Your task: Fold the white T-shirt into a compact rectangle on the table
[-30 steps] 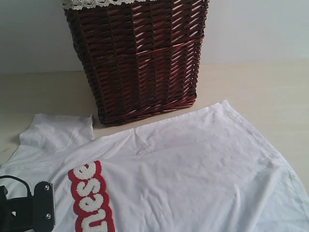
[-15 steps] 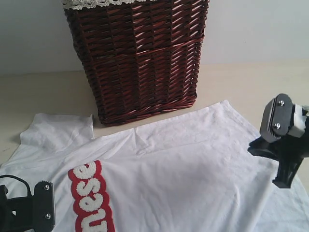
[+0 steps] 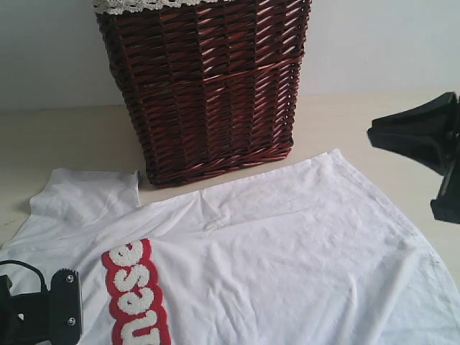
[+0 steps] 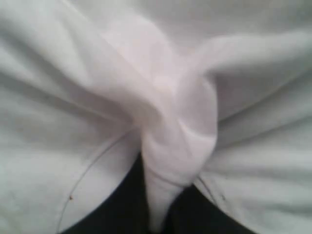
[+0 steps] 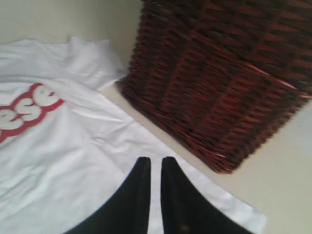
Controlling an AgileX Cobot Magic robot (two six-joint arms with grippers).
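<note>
Shirt: white T-shirt (image 3: 287, 244) lies spread flat and unfolded on the table (image 3: 65, 136), its far edge just beside the wicker basket (image 3: 208, 86). The red-outlined lettering (image 3: 136, 295) faces up.
Left gripper: left gripper (image 4: 157, 210) sits low at the near left of the exterior view, its fingers clamped on a bunched ridge of the shirt's cloth.
Right gripper: right gripper (image 5: 155, 163) has its fingers drawn almost together, with only a thin slit and nothing between them. It hangs clear of the fabric.
Change: half a second ago it stood over the shirt's right edge. It has since pulled up and away to the right border, and the shirt has not shifted.
Meaning: no fold has begun. The right side likely needs a fresh grasp on the hem first.
</note>
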